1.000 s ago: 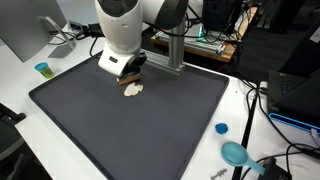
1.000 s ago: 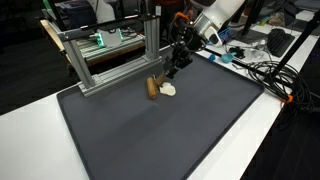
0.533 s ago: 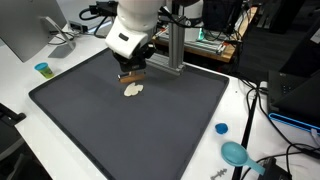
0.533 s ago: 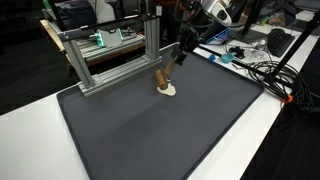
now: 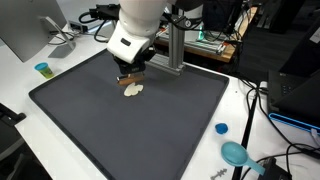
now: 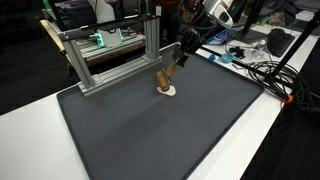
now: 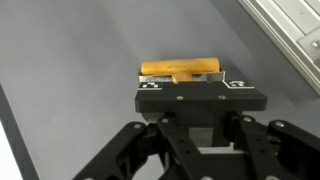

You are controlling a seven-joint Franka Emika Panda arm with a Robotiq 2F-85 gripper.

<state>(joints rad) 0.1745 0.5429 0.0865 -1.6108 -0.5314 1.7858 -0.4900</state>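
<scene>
One wooden roller (image 7: 180,69) pinched crosswise between fingers of gripper (image 5: 131,76), lifted off dark mat (image 5: 150,130) since second ago; white lump (image 6: 168,91) lies on mat just below gripper. Lift suggests grasp holds.

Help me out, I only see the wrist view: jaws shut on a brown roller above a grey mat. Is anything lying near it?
Observer: Yes, a small pale lump lies on the mat right under the gripper.
Operator: Is the roller level?
Observer: No; in an exterior view the brown roller hangs tilted, its lower end close to the lump.
Operator: Anything off the mat?
Observer: A blue cap lies on the white table beside the mat.
</scene>
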